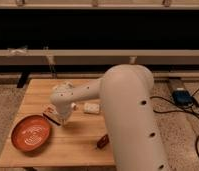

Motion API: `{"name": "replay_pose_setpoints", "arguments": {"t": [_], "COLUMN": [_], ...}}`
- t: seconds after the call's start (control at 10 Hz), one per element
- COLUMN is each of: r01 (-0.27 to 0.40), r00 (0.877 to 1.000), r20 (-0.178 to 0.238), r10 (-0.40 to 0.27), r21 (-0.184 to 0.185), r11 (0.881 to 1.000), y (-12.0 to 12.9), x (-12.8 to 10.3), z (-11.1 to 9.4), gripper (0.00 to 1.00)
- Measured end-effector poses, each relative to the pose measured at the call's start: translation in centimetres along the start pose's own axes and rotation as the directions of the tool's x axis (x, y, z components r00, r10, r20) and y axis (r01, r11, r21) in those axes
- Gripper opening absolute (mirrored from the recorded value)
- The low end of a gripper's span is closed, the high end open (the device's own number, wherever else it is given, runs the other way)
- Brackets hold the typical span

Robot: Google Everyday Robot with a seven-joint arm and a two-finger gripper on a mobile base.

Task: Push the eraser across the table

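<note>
The white arm [125,117] fills the near right of the view and reaches toward 9 o'clock over the wooden counter [38,92]. Its claw [62,118] hangs low over the left half of the counter, pointing down. The wrist housing hides the claw's tip, so I cannot tell whether it is released or clenched.

The eraser [52,115] lies flat on the counter just at 9 o'clock of the claw. It looks to be touching the claw or nearly so. It is at about 1 o'clock from the orange plate [31,134], close to the plate's rim.

A small white object [91,107] rests at 3 o'clock of the claw, partly behind the arm. A dark red lump [103,141] lies at 5 o'clock, near the counter's front edge, against the arm's base.
</note>
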Motion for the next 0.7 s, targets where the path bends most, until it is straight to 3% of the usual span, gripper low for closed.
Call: {"name": "replay_pose_setpoints", "arguments": {"t": [0.7], "r01": [0.026], "r00": [1.000], "r20": [-0.002], "r10": [-0.026], "r21": [0.006], "r11": [1.000], "y": [-0.6], "x": [1.0], "z": [0.1], "gripper": [0.00]}}
